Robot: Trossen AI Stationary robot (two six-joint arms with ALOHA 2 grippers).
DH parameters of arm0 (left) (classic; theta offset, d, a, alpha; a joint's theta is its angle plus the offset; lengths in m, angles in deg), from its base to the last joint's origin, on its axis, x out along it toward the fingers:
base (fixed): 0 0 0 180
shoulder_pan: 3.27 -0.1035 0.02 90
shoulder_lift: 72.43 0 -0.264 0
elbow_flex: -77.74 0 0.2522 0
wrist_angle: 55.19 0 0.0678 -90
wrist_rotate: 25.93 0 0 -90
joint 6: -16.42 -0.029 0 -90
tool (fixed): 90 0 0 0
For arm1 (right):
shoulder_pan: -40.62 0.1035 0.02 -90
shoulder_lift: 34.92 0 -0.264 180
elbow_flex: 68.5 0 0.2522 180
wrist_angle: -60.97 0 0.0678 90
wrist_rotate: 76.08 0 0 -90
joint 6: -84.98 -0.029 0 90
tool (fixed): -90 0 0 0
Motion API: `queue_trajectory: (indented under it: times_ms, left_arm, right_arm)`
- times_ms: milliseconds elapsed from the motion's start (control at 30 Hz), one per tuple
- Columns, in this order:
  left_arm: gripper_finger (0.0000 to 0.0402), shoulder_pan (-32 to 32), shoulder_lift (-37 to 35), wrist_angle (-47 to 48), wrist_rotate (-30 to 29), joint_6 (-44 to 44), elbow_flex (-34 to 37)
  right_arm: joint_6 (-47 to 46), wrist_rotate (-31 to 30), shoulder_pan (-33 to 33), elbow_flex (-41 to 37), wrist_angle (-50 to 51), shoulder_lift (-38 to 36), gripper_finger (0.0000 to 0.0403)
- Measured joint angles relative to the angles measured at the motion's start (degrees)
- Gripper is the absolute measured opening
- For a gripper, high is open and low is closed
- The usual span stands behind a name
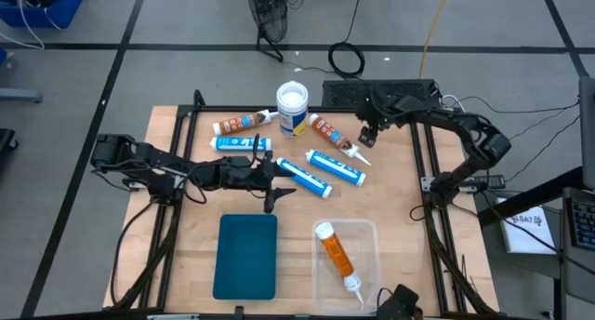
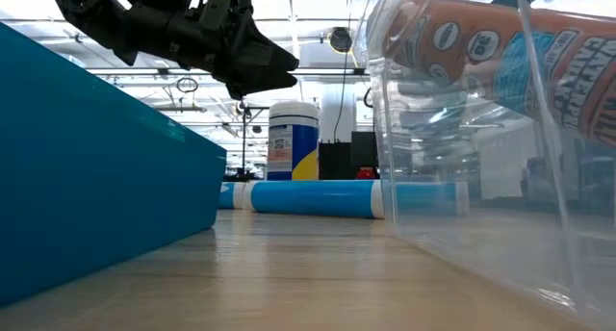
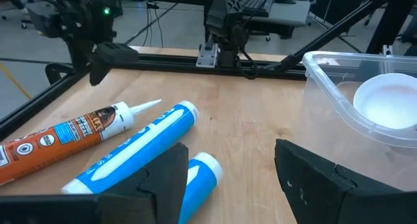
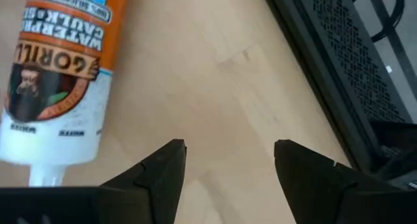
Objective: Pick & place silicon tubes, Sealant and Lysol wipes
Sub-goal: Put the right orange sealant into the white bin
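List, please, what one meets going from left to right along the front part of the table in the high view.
The teal tray, then the clear plastic container, which holds an orange sealant tube.

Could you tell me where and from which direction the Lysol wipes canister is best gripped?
Grip the Lysol wipes from above, fingers closing across the round body just under the white lid. It stands upright, and orange tubes lie close on both sides, so a sideways approach looks crowded. The right gripper, open, is nearer.
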Motion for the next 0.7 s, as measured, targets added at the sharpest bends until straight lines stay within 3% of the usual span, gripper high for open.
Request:
queue_trajectory:
  times_ms: [133, 333, 700]
  left_arm:
    - [0.0230, 0.0, 0.0, 0.0, 0.0, 0.0, 0.0]
    - [0.0230, 0.0, 0.0, 0.0, 0.0, -0.5, 0.0]
    - [0.0230, 0.0, 0.0, 0.0, 0.0, -0.5, 0.0]
  right_arm:
    - [0.7, 4.4, 0.0, -2.8, 0.3, 0.0, 0.0220]
    - [0.3, 16.6, 1.8, -5.2, -0.2, 0.0, 0.0213]
    - [-4.2, 18.1, 7.5, -5.7, -7.8, 1.3, 0.0212]
